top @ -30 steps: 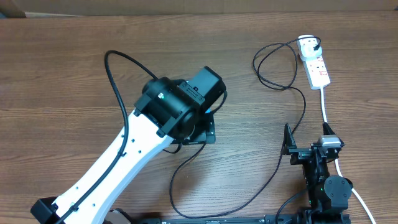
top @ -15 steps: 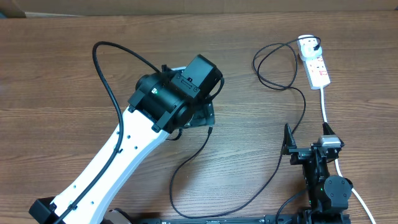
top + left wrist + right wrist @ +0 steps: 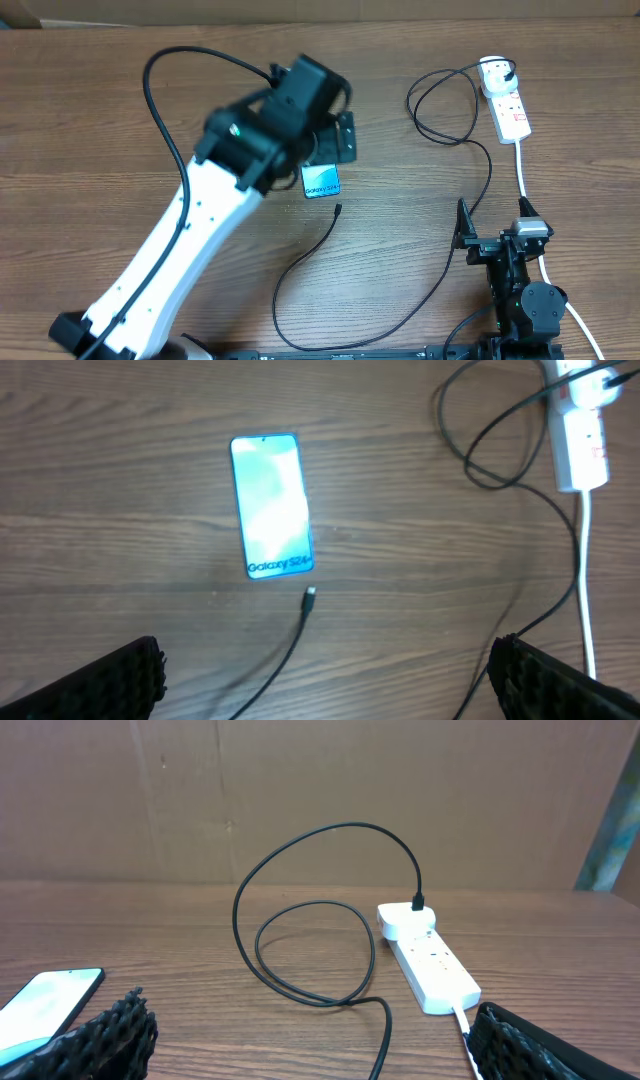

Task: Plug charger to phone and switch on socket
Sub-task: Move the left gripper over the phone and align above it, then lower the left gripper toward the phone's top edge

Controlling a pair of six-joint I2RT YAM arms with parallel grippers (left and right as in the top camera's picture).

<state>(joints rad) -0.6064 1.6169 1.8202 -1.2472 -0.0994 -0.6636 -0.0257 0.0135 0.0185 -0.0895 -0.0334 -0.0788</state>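
Note:
The phone (image 3: 271, 505) lies flat with its light blue screen lit and dark text at the near end; the overhead view (image 3: 320, 182) shows only that end, below my left arm. The charger cable's black connector tip (image 3: 311, 596) lies on the table just short of the phone's text end, apart from it; it also shows in the overhead view (image 3: 338, 208). My left gripper (image 3: 328, 665) is open and empty, high above the phone. The white plug adapter (image 3: 405, 920) sits in the white socket strip (image 3: 432, 972). My right gripper (image 3: 310, 1035) is open and empty, near the strip's cord end.
The black cable (image 3: 440, 100) loops left of the socket strip (image 3: 511, 110), then runs down past my right gripper (image 3: 493, 218) and curves to the phone. The strip's thick white cord (image 3: 522, 170) runs toward the right arm. A cardboard wall (image 3: 320, 790) stands behind the table.
My left arm has lifted and pulled back toward the far side, uncovering the phone's text end. The connector tip lies on the table. The right arm has not moved.

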